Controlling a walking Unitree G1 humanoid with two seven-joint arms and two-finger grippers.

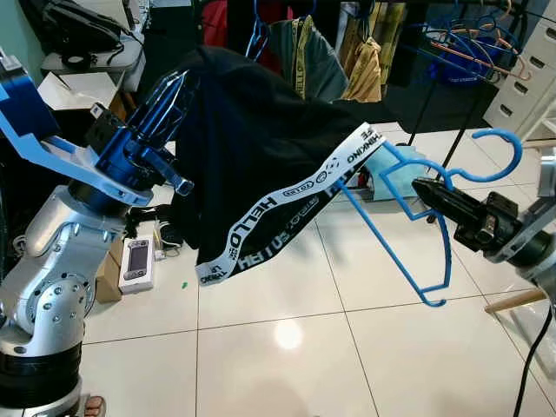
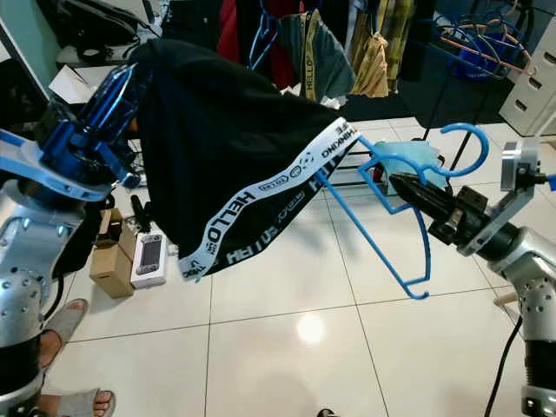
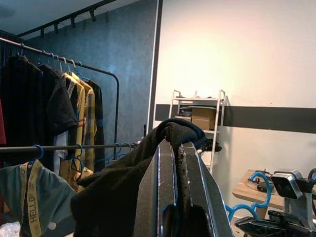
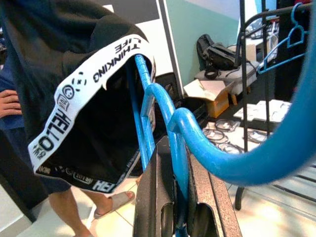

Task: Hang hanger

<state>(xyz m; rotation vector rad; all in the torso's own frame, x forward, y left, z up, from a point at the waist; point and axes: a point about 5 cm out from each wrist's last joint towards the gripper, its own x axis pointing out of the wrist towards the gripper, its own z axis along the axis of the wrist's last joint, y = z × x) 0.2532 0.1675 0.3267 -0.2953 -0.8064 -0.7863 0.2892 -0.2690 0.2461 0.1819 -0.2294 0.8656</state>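
A blue plastic hanger (image 1: pixel 415 228) hangs in mid-air over the tiled floor, its hook (image 1: pixel 502 155) pointing right. My right gripper (image 1: pixel 432 193) is shut on the hanger's neck just below the hook. A black garment (image 1: pixel 252 156) with a white lettered waistband (image 1: pixel 291 205) is draped over the hanger's left end. My left gripper (image 1: pixel 165 109) is up at the left, shut on the black fabric (image 3: pixel 168 136) near the garment's top. In the right wrist view the blue hanger (image 4: pixel 170 123) runs between the fingers (image 4: pixel 153 197) toward the garment (image 4: pixel 64 59).
A clothes rail (image 3: pixel 64 146) with hung shirts (image 1: pixel 308 56) and spare blue hangers stands behind. A rack of hangers (image 1: pixel 473 43) and white drawers (image 1: pixel 530 78) are at the back right. Boxes and a handheld console (image 1: pixel 137 261) lie on the floor at left. A person's sandalled feet (image 2: pixel 65 326) stand nearby.
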